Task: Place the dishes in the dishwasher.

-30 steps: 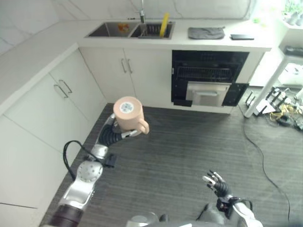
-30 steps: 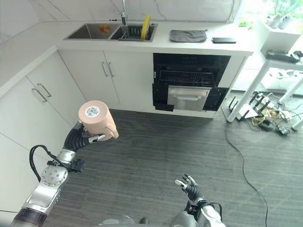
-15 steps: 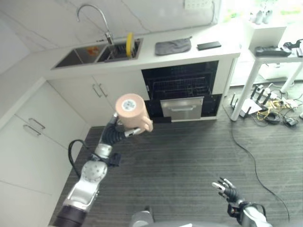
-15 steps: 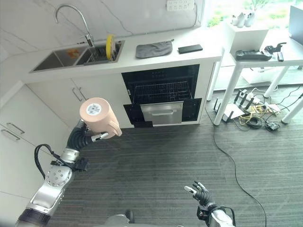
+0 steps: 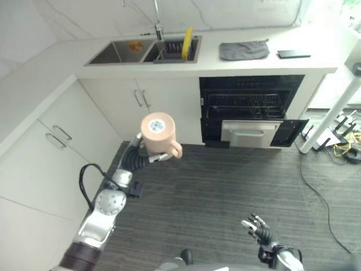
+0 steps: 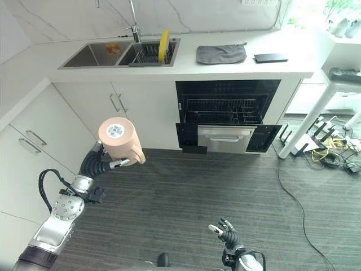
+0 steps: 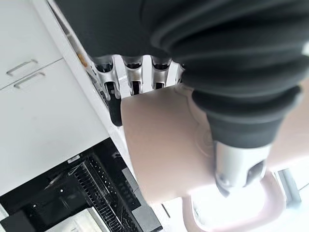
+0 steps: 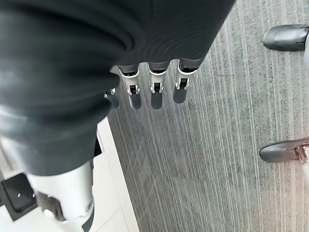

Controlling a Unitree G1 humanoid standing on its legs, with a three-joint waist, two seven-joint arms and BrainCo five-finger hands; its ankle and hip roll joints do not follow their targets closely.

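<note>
One pink mug (image 5: 159,132) sits in the left hand (image 5: 141,156), fingers and thumb curled round its body, base facing the camera, handle at four o'clock; the open dishwasher (image 6: 228,116) lies at two o'clock, well apart across bare floor; a bump or loose grip on the way could drop it; the right hand (image 6: 228,234) hangs empty, fingers spread.

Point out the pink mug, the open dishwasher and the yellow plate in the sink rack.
pink mug (image 6: 120,141): right eye view, on its side wall.
dishwasher (image 6: 225,110): right eye view, on its wire rack.
yellow plate (image 6: 163,46): right eye view, on its upright face.
</note>
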